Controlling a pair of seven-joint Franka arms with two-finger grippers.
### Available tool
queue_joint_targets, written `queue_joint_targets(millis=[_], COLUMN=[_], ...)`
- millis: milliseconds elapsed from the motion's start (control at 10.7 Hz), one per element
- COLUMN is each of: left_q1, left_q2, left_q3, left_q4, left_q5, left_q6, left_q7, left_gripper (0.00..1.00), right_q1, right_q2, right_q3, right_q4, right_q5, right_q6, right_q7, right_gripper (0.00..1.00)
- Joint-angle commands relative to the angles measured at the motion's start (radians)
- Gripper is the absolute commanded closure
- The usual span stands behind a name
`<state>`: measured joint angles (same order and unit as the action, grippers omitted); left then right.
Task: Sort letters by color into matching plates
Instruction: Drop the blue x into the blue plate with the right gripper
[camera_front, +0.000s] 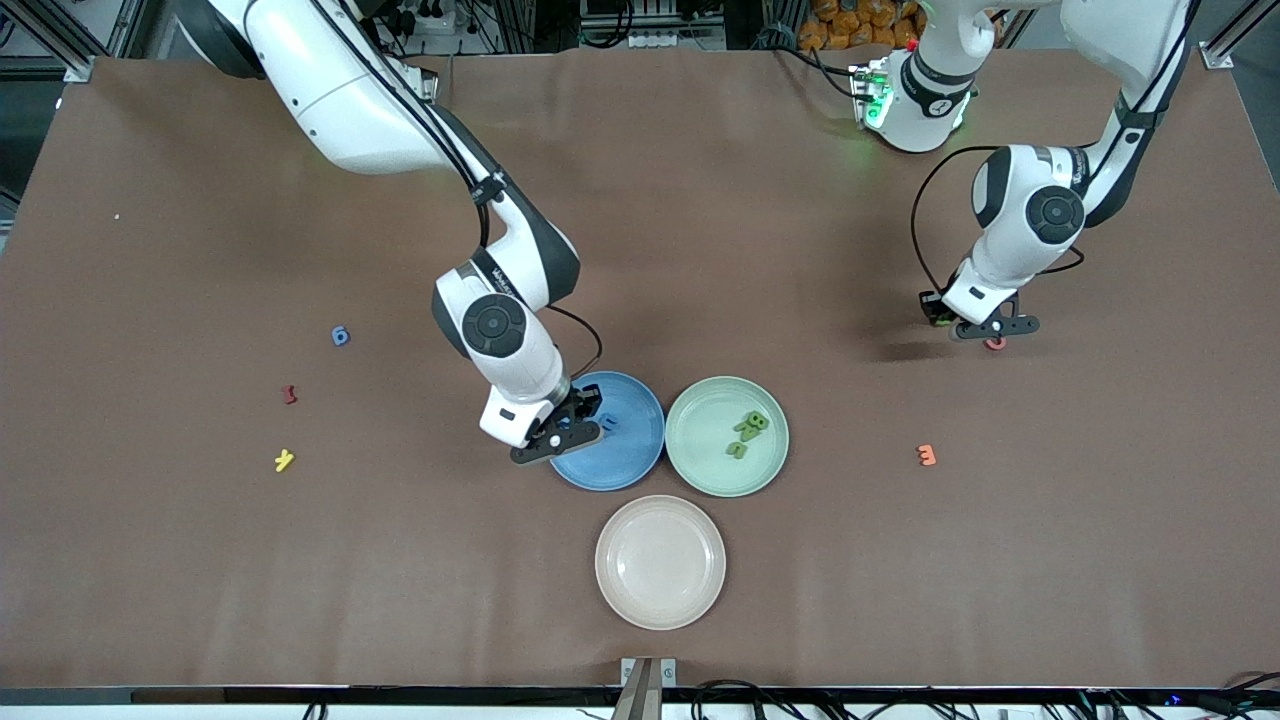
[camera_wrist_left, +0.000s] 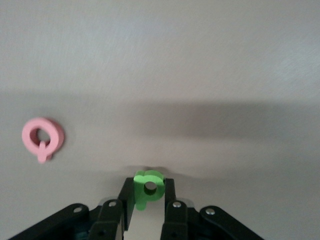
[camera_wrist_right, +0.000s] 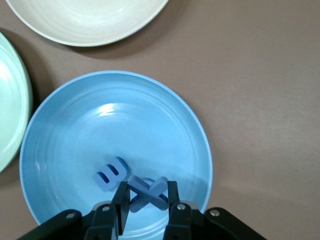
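My right gripper (camera_front: 572, 424) is low over the blue plate (camera_front: 640, 405), shut on a blue X letter (camera_wrist_right: 148, 192). Another blue letter (camera_wrist_right: 111, 174) lies in the blue plate (camera_wrist_right: 125, 115) next to it. My left gripper (camera_front: 980, 326) is near the left arm's end of the table, shut on a green letter (camera_wrist_left: 148, 186) and holding it just above the bare table. The mint green plate (camera_front: 700, 440) holds three green letters (camera_front: 748, 431). A blue digit 6 (camera_front: 340, 336) lies on the table toward the right arm's end.
A pink letter (camera_wrist_left: 42, 138) lies on the table by my left gripper, also in the front view (camera_front: 995, 343). A beige plate (camera_front: 660, 561) sits nearer to the front camera than the two plates. Red (camera_front: 290, 394), yellow (camera_front: 285, 460) and orange (camera_front: 927, 455) pieces lie scattered.
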<state>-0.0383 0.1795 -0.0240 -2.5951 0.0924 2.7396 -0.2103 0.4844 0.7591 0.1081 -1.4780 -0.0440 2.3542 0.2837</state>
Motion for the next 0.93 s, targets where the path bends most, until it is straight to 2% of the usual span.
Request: queue_joint_targets(millis=[0, 187, 373, 467, 560, 840], left_q1=[-0.037, -0.084, -0.138, -0.144, -0.155, -0.225], left_q2=[-0.002, 0.006, 0.043, 0.061, 0.067, 0.155], left_q3=[-0.004, -0.013, -0.04, -0.086, -0.103, -0.105], left_q4=[0.146, 0.266, 0.372, 0.421, 0.456, 0.597], left_q5=[0.0, -0.011, -0.025, -0.046, -0.048, -0.051], left_q6=[-0.154, -0.257, -0.274, -0.303, -0.319, -0.337], left_q7=[0.015, 0.008, -0.03, -0.062, -0.066, -0.069], left_gripper=[1.0, 1.0, 1.0, 1.0, 1.0, 1.0], right_q1=[-0.003, -0.013, -0.056, -0.087, -0.118, -0.196], right_q2=[0.039, 0.028, -0.001, -0.03, -0.047, -0.133], right_q3=[0.007, 0.007, 0.004, 0.001, -0.002, -0.031], right_q4=[0.059, 0.053, 0.013, -0.031, -0.088, -0.215], right_q5=[-0.008, -0.011, -0.014, -0.014, -0.02, -0.016], right_q6=[-0.013, -0.021, -0.056, -0.058, -0.038, -0.012], right_q7=[0.025, 0.011, -0.05, -0.113, -0.168, -0.331], right_gripper=[0.0, 0.0, 0.0, 0.0, 0.0, 0.0])
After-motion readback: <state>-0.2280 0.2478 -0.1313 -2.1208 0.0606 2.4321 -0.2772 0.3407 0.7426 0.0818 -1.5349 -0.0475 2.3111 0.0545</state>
